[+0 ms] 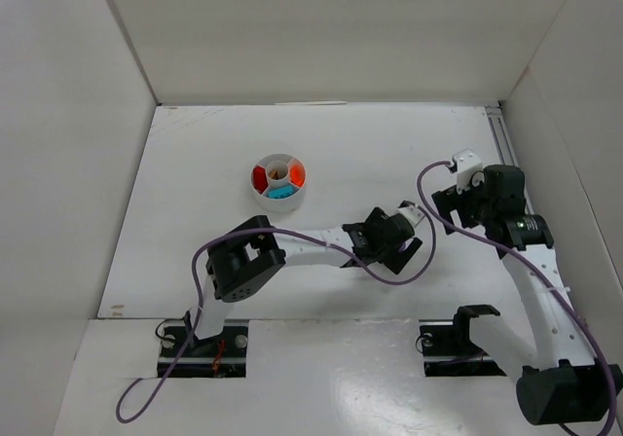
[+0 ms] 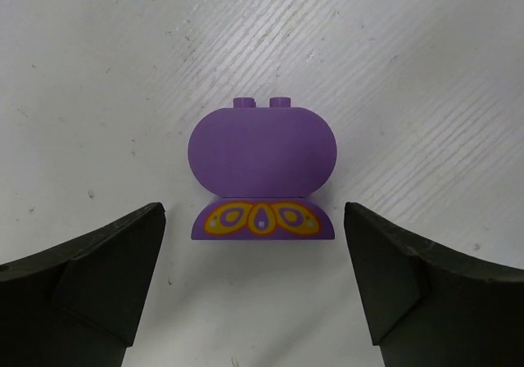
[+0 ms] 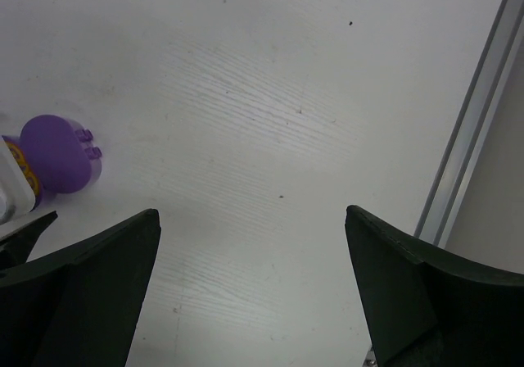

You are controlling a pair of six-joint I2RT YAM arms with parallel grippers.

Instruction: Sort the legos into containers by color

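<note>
A purple lego point(image 2: 262, 150) with a rounded body, two studs and an orange-patterned base lies on the white table. My left gripper point(image 2: 254, 210) is open, and the lego lies just ahead of its tips, centred between them, untouched. The same lego shows at the left edge of the right wrist view point(image 3: 51, 152). In the top view my left gripper point(image 1: 407, 239) hides it. My right gripper point(image 3: 251, 211) is open and empty over bare table; in the top view it point(image 1: 450, 202) is just right of the left one. The round white dish point(image 1: 263, 199) holds red, orange and teal legos.
White walls enclose the table on the back and both sides. A metal rail point(image 3: 475, 129) runs along the table's right edge, close to my right gripper. Purple cables loop from both arms point(image 1: 389, 278).
</note>
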